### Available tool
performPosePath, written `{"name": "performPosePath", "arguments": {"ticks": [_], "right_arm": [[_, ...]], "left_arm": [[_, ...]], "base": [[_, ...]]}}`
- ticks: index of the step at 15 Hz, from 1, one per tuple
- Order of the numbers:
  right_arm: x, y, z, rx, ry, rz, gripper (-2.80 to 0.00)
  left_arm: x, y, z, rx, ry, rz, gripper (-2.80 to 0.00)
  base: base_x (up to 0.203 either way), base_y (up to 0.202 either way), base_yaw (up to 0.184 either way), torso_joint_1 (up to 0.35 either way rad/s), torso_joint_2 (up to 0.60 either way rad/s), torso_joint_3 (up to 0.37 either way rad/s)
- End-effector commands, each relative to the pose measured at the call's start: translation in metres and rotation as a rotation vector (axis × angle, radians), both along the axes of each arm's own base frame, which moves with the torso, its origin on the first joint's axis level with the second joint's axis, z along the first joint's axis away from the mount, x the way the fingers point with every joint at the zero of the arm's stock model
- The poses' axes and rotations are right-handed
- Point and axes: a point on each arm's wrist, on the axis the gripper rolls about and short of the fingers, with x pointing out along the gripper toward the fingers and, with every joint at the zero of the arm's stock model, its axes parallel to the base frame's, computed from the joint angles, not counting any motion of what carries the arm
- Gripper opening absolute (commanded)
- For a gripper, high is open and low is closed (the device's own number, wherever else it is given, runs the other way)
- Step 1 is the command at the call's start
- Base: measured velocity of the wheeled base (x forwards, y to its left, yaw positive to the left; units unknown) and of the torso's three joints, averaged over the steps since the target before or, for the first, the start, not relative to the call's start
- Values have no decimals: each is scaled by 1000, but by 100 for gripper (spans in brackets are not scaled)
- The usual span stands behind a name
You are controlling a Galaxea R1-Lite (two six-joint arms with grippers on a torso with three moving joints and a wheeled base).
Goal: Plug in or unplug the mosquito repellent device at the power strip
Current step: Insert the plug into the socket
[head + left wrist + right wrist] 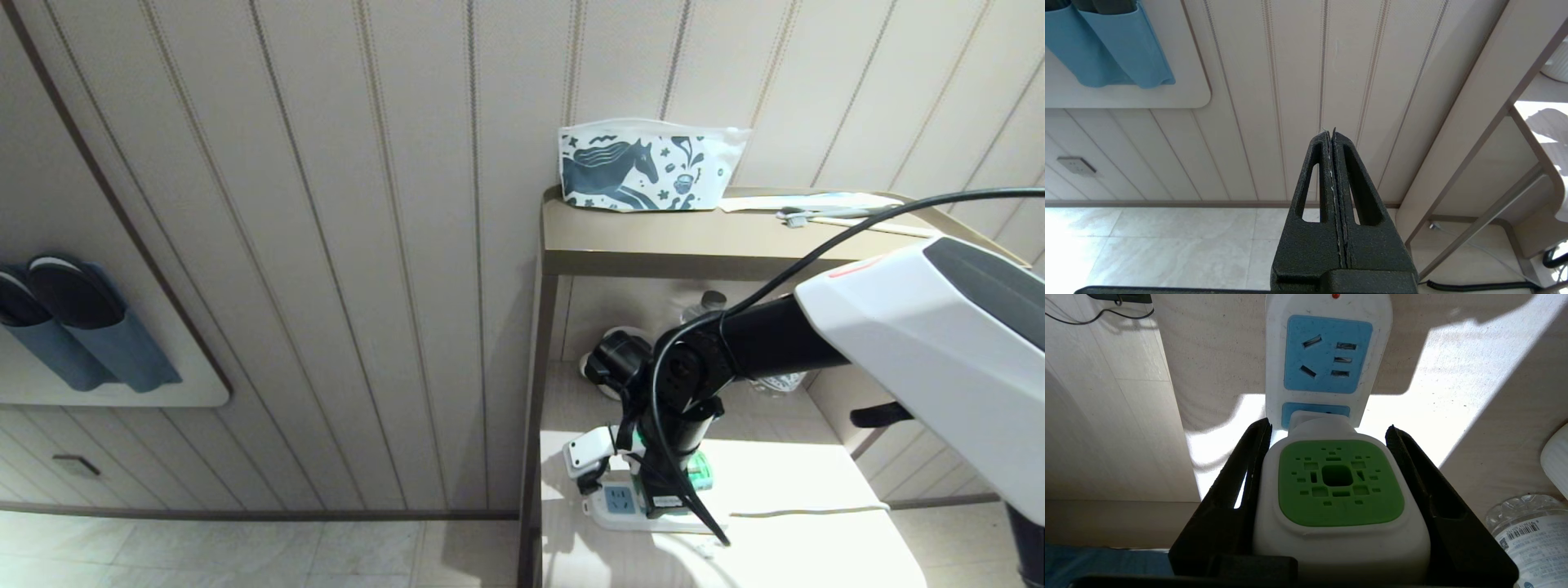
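Fingers (1331,171) of the left gripper (1333,134) are pressed together on nothing, parked by the wall. Much of the strip (1327,355) is hidden in the head view by the right arm (735,343). On the shelf (784,490), the device (1339,486), white with a vented green face, is clamped by the right gripper (1331,433); its plug meets a blue socket panel, seating unclear.

- A hotel-style bedroom or home room: striped beige panelled wall (367,245), pale marble-look floor tiles (245,551).
- Blue fabric slipper holders (90,343), horse-print white toiletry pouch (645,167) on a beige shelf unit (653,237).
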Motion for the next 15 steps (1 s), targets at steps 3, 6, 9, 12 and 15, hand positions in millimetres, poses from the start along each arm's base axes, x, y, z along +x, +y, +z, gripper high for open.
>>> {"name": "performPosePath", "arguments": {"ticks": [3, 6, 9, 12, 15], "right_arm": [[-3, -2, -5, -14, 21, -5, -280], [-5, -11, -12, -18, 32, -24, -280], [-6, -11, -25, 12, -13, -29, -280], [-7, -11, -25, 16, -15, -31, -280], [-6, -10, -21, 20, -25, -44, -280]], "left_arm": [[0, 0, 0, 0, 0, 0, -280], [0, 0, 0, 0, 0, 0, -280], [0, 0, 0, 0, 2, 0, -280], [0, 0, 0, 0, 1, 1, -280], [0, 0, 0, 0, 1, 0, -280]], "base": [[0, 0, 0, 0, 0, 0], [0, 0, 0, 0, 0, 0], [0, 0, 0, 0, 0, 0], [0, 0, 0, 0, 0, 0], [0, 0, 0, 0, 0, 0]]}}
